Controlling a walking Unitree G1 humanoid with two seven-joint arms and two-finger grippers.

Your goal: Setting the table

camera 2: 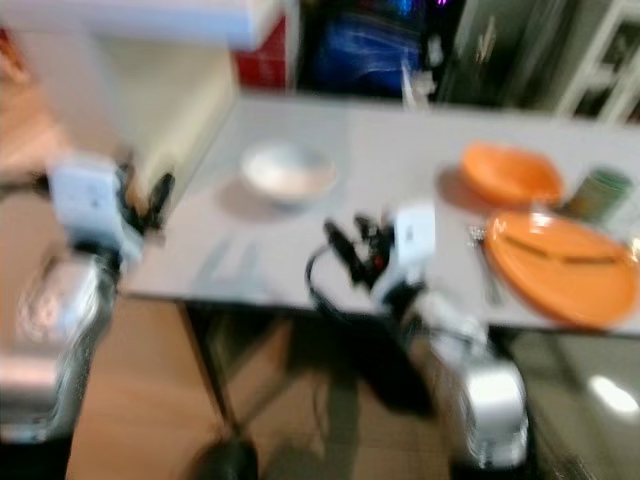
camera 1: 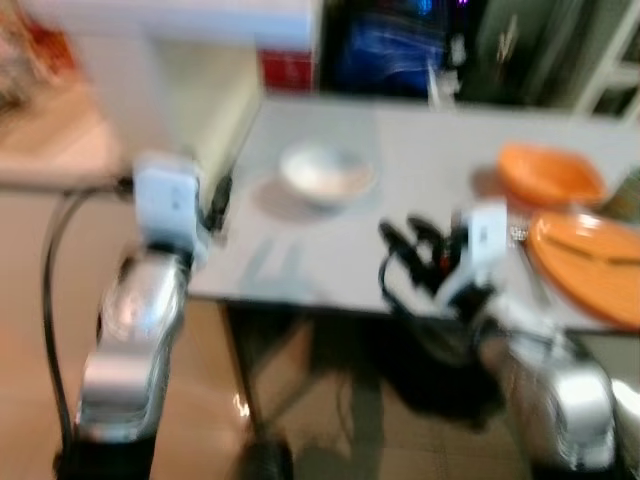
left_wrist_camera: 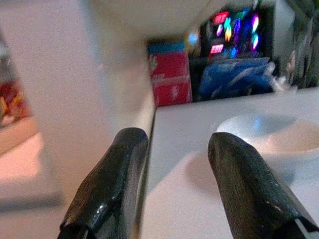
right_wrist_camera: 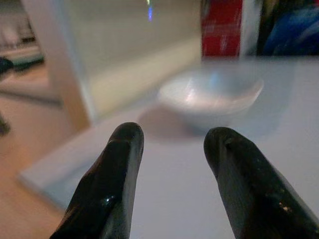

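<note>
The views are blurred. A white bowl (camera 1: 325, 172) sits on the grey table (camera 1: 300, 262), toward its far left. At the right are an orange bowl (camera 1: 550, 175), an orange plate (camera 1: 590, 265) with something lying across it, a fork (camera 2: 485, 262) beside the plate and a green cup (camera 2: 600, 193). My left gripper (camera 1: 217, 203) hovers at the table's left edge, open and empty, with the white bowl (left_wrist_camera: 269, 132) ahead of it. My right gripper (camera 1: 410, 236) is over the table's front middle, open and empty, pointing toward the white bowl (right_wrist_camera: 212, 94).
A pale cabinet (camera 1: 200, 90) stands against the table's left side. A red box (camera 1: 287, 68) and blue packaging (camera 1: 385, 50) sit behind the table's far edge. A table leg (camera 1: 245, 390) runs down to the tiled floor (camera 1: 30, 300).
</note>
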